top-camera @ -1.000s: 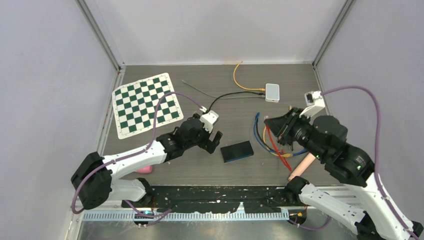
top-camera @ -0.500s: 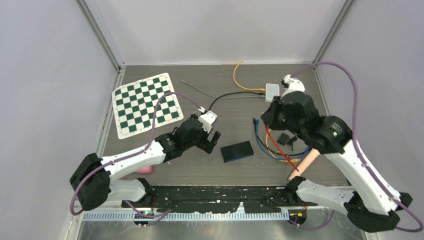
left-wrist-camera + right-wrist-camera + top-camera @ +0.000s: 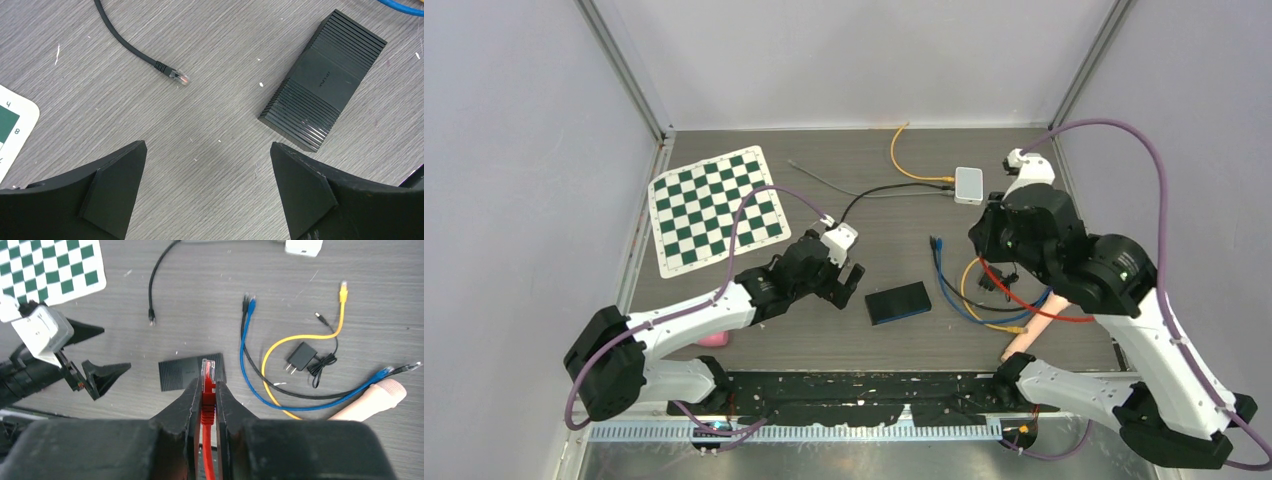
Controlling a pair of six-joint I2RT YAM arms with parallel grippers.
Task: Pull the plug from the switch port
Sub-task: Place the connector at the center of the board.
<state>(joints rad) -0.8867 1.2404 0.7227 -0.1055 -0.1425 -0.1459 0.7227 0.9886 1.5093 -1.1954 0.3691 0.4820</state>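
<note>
The red plug (image 3: 208,371) is squeezed tight between the right fingers (image 3: 194,395), up above the tabletop (image 3: 210,295) and out of the black switch (image 3: 182,374). The left fingers (image 3: 117,172) are spread wide with nothing in them, near the switch. A black cable end (image 3: 172,74) is seen nearby.

We find the black ribbed switch box (image 3: 899,302) mid-table on the grey wooden table (image 3: 894,240). The green-and-white checkered mat (image 3: 714,207) lies far left, and the small white plastic box (image 3: 968,184) lies behind, to the right. Loose blue, yellow and black cables (image 3: 270,390) and a black power adapter (image 3: 300,357) lie right of the switch, with a pink cylinder (image 3: 380,395) in front. The red network cable (image 3: 207,410) sits between the right gripper (image 3: 208,382) fingers.
</note>
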